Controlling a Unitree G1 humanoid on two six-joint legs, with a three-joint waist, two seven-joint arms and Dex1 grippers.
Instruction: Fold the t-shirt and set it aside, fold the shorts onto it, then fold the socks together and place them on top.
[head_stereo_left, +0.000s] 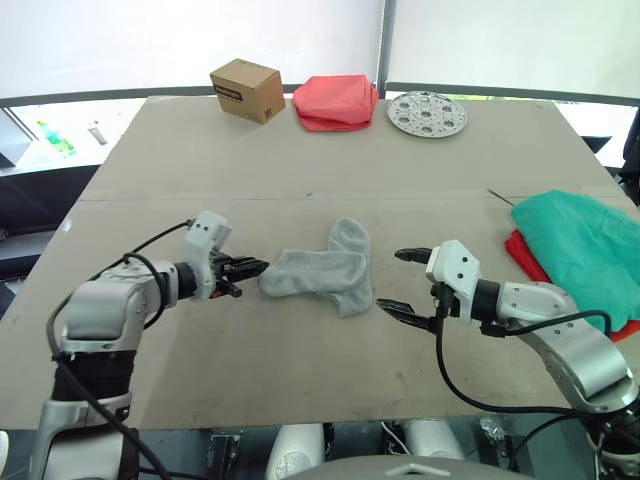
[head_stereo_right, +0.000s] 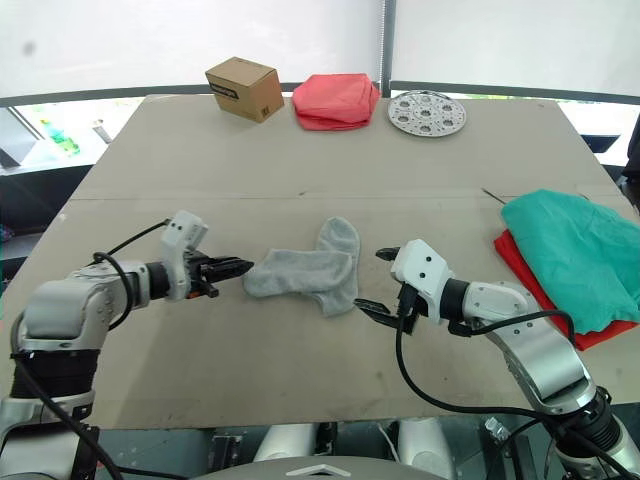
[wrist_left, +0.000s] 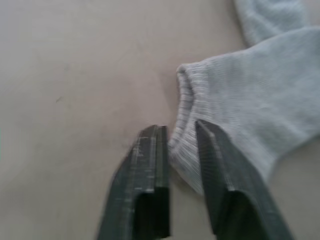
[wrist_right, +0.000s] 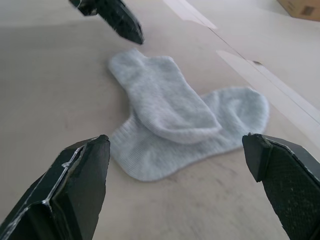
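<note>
- Socks (head_stereo_left: 325, 268) are seen in the head views lying overlapped near the middle of the table (head_stereo_left: 300, 170), one laid across the other. The left gripper (head_stereo_left: 252, 268) is held at their left end, its fingers nearly together around the cuff edge. The right gripper (head_stereo_left: 405, 283) is held just right of the socks, spread wide and touching nothing.
- Shorts (head_stereo_left: 585, 250) are piled at the table's right edge on top of the t-shirt (head_stereo_left: 527, 256), whose red edge shows beneath. A cardboard box (head_stereo_left: 246, 90), a folded pink cloth (head_stereo_left: 336, 102) and a round perforated plate (head_stereo_left: 427, 113) are lined along the far edge.
- Ribbed cuff is seen in the left wrist view between the two narrowly parted fingers (wrist_left: 150, 175).
- Socks are framed in the right wrist view between the widely spread fingers (wrist_right: 80, 180), with the other gripper's tip at the far cuff.
</note>
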